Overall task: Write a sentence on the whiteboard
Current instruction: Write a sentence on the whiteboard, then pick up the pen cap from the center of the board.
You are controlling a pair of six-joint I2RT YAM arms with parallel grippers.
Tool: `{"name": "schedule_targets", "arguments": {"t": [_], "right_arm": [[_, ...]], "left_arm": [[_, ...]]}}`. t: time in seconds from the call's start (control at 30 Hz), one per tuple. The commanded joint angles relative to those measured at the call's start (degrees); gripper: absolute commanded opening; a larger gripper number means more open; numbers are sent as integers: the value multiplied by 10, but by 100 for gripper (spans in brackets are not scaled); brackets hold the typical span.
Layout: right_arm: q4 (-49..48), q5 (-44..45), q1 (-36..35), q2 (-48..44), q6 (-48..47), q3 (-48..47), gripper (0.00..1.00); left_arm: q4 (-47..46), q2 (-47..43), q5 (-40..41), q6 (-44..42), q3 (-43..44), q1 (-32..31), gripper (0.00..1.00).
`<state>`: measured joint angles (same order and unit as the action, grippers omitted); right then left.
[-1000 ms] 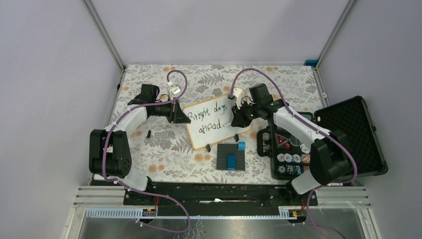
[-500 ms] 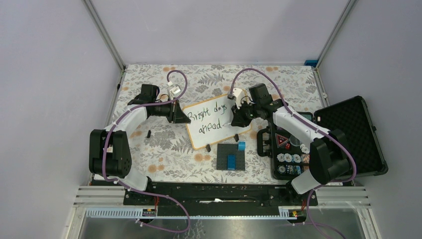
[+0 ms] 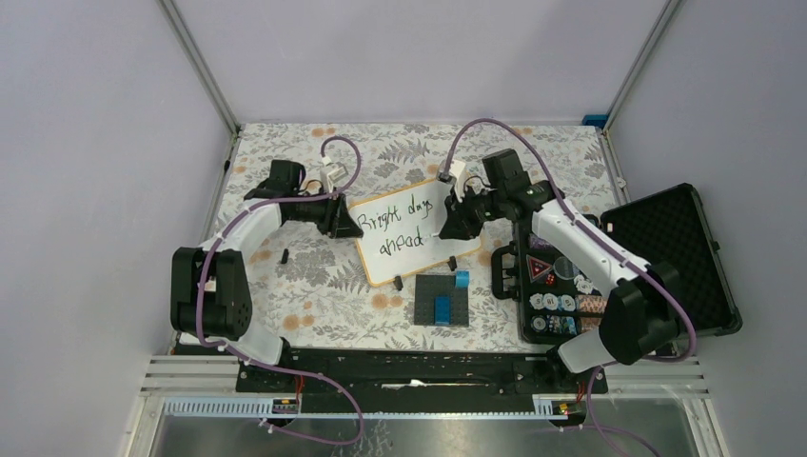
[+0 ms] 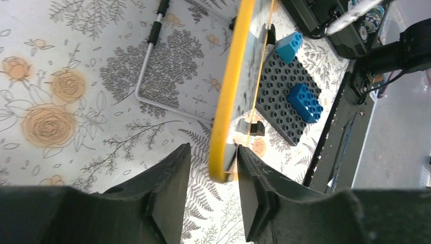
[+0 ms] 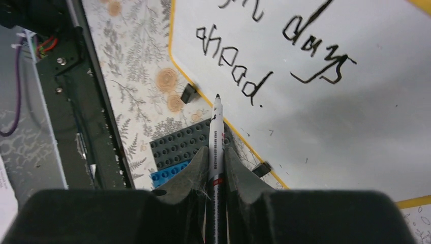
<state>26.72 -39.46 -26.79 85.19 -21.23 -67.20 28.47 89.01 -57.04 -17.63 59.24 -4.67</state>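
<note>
Moved: right claw (image 5: 216, 152), clamped on marker (image 5: 217, 127), lifts off whiteboard (image 5: 356, 127) toward upper right; left claw (image 4: 213, 149), steadying its edge, parts; I judge sentence (image 3: 379, 221) done.

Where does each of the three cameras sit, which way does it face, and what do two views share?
Top external: above and behind the bases, looking down at the whiteboard; both arms show.
Left wrist: on the left arm, looking along the board's yellow edge; the left gripper straddles it.
Right wrist: on the right arm, facing the sentence; the right gripper holds a marker.
Shared: both wrist views show the brick plate.
</note>
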Motion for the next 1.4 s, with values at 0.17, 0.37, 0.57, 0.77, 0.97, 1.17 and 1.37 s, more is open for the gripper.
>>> {"name": "schedule_targets", "arguments": {"t": [0.17,0.37,0.57,0.77,0.97,1.17,1.37], "right_arm": [[32,-62,2,-44,24,-42,0],[2,-53,2,-63,63,-20,0],[-18,-47,2,-74,84,9,0],[-26,-47,1,-76,82,15,0],[-26,-44,2,-73,79,19,0],[-26,-46,2,-65,82,13,0],[-26,-45,2,-57,82,12,0]], "left_arm": [[86,-63,14,-34,80,86,61],[197,-100,107,-108,81,193,63],[225,-100,245,-135,22,254,62],[166,-73,290,-90,-28,257,60],[83,-32,333,-52,-52,256,50],[32,21,355,-40,-59,254,39],[6,37,339,-40,-64,253,39]]}}
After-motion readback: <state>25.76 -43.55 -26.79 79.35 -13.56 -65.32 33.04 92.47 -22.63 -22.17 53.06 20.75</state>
